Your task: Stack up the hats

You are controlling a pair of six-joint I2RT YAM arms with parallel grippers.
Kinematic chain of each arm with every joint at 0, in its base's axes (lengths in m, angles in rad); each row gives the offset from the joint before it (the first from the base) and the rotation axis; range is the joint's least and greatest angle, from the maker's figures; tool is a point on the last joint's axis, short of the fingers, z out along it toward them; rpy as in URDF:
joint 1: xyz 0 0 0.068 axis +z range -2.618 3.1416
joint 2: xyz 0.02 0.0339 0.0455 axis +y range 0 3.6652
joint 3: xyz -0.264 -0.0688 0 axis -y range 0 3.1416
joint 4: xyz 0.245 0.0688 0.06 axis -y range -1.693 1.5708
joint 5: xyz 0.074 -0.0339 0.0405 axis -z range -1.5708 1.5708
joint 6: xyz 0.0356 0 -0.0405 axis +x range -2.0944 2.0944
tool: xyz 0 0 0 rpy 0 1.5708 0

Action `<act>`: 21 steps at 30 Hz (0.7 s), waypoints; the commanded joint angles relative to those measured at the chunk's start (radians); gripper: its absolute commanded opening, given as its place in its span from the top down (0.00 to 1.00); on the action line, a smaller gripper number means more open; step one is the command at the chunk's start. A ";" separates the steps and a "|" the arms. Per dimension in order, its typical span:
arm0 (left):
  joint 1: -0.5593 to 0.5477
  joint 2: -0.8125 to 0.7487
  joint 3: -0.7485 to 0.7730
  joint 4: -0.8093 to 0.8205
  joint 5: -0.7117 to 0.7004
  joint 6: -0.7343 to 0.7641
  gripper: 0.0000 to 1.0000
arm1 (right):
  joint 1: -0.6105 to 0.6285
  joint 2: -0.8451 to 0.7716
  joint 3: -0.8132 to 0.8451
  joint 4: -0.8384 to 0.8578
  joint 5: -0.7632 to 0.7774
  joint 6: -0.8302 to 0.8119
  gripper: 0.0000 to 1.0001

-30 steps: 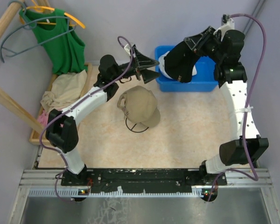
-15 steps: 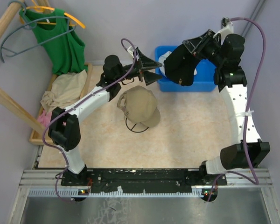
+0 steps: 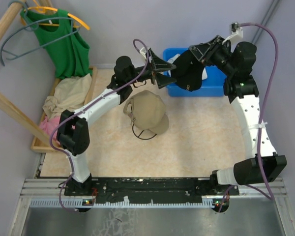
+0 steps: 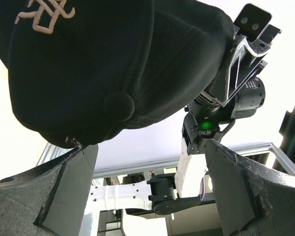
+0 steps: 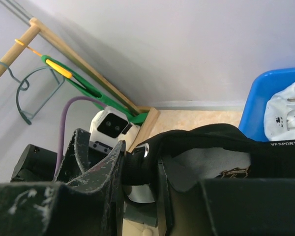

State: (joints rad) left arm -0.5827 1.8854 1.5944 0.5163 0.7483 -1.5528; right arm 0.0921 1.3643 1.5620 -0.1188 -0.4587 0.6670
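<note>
while agape, left hand near cap

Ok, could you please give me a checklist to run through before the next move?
1. Right gripper shut on black cap: ok.
2. Left gripper open, facing the black cap, not touching it: ok.
3. Tan cap on table, uncovered: ok.
4. White cap lies in blue bin: ok.
5. Grip firm enough to carry: cannot tell.
</note>
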 commanded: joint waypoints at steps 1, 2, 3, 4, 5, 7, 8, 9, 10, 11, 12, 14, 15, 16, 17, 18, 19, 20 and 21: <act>-0.005 0.025 0.040 0.038 -0.006 -0.010 0.05 | 0.033 -0.038 -0.002 0.079 -0.035 0.009 1.00; -0.006 0.029 0.045 0.040 -0.005 -0.010 0.05 | 0.038 -0.041 -0.008 0.079 -0.034 0.011 1.00; -0.006 0.035 0.050 0.040 -0.002 -0.005 0.06 | 0.042 -0.044 -0.014 0.084 -0.036 0.021 1.00; -0.007 0.039 0.055 0.036 0.000 0.000 0.06 | 0.043 -0.047 -0.019 0.094 -0.040 0.033 1.00; -0.008 0.044 0.060 0.031 0.002 0.006 0.07 | 0.045 -0.049 -0.019 0.104 -0.044 0.046 1.00; -0.008 0.051 0.062 0.026 0.005 0.010 0.07 | 0.051 -0.047 -0.009 0.107 -0.062 0.062 1.00; -0.008 0.056 0.062 0.026 0.004 0.010 0.08 | 0.056 -0.046 -0.001 0.096 -0.068 0.064 1.00; -0.008 0.060 0.064 0.027 0.005 0.011 0.08 | 0.064 -0.048 0.003 0.088 -0.075 0.064 1.00; -0.008 0.062 0.066 0.027 0.005 0.011 0.08 | 0.071 -0.054 0.003 0.078 -0.081 0.058 1.00; -0.008 0.064 0.067 0.027 0.004 0.011 0.08 | 0.078 -0.060 0.002 0.062 -0.083 0.050 1.00; -0.009 0.066 0.068 0.027 0.002 0.013 0.08 | 0.083 -0.069 -0.006 0.053 -0.085 0.047 1.00; -0.007 0.070 0.074 0.028 0.000 0.016 0.08 | 0.088 -0.095 -0.035 0.043 -0.092 0.043 1.00; -0.006 0.073 0.077 0.028 0.001 0.016 0.08 | 0.089 -0.109 -0.052 0.038 -0.098 0.042 1.00; -0.006 0.075 0.080 0.028 0.000 0.016 0.08 | 0.090 -0.123 -0.068 0.035 -0.102 0.042 1.00; -0.006 0.077 0.082 0.030 0.000 0.016 0.08 | 0.091 -0.137 -0.084 0.028 -0.109 0.041 1.00; -0.005 0.079 0.082 0.033 -0.001 0.015 0.08 | 0.091 -0.149 -0.099 0.022 -0.112 0.042 1.00; -0.005 0.081 0.083 0.034 -0.002 0.016 0.08 | 0.092 -0.162 -0.115 0.015 -0.115 0.043 1.00; -0.005 0.082 0.081 0.036 -0.004 0.016 0.11 | 0.093 -0.174 -0.129 0.011 -0.116 0.044 1.00; -0.005 0.083 0.081 0.039 -0.008 0.015 0.16 | 0.093 -0.185 -0.144 0.012 -0.120 0.049 1.00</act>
State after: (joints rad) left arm -0.5831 1.9545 1.6386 0.5163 0.7494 -1.5501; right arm 0.1703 1.2613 1.4387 -0.1349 -0.5278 0.7078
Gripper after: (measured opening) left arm 0.918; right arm 0.242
